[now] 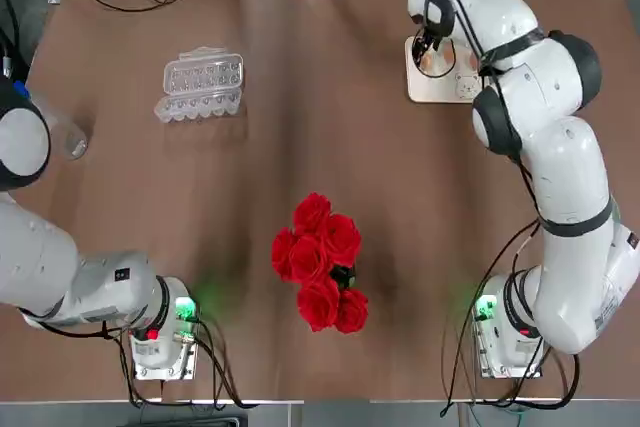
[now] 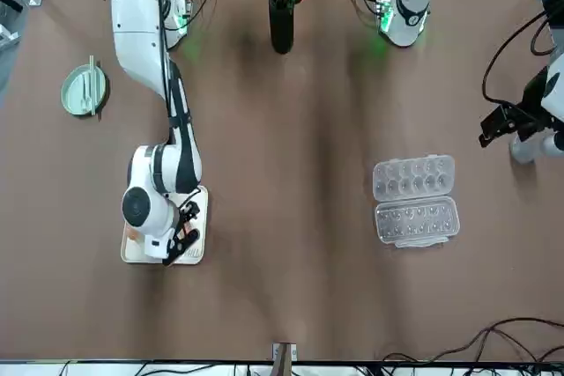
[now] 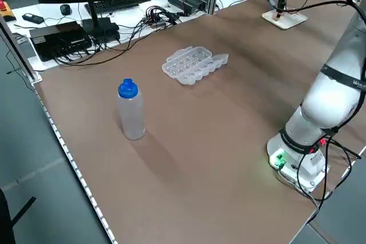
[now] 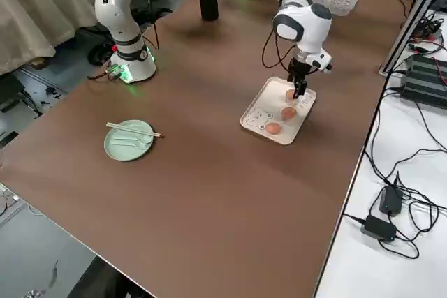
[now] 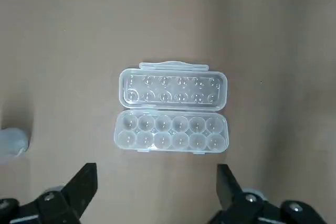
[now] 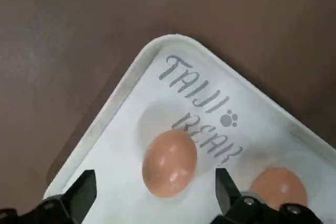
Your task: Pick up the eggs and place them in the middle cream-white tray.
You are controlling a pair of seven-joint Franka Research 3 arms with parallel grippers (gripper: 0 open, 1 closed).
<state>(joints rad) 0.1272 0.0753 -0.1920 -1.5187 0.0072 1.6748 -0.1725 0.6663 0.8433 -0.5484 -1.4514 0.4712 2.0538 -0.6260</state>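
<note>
- Right gripper (image 6: pixel 152 195) is hovering, fingers apart and empty, over the eggs (image 4: pixel 282 112) lying in the tray (image 4: pixel 253 111), right of centre.
- Left gripper (image 5: pixel 157 195) is idling, fingers apart.
- Risk: dipping could be nudging an egg off.

"TAIJI BEAR" in grey letters (paw print beside it) on the cream-white tray (image 6: pixel 131 93)

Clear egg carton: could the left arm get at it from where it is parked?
Probably yes. The left pincer hangs open above the clear egg carton, which lies open on bare table with nothing between them. The bottle stands off to one side.
</note>
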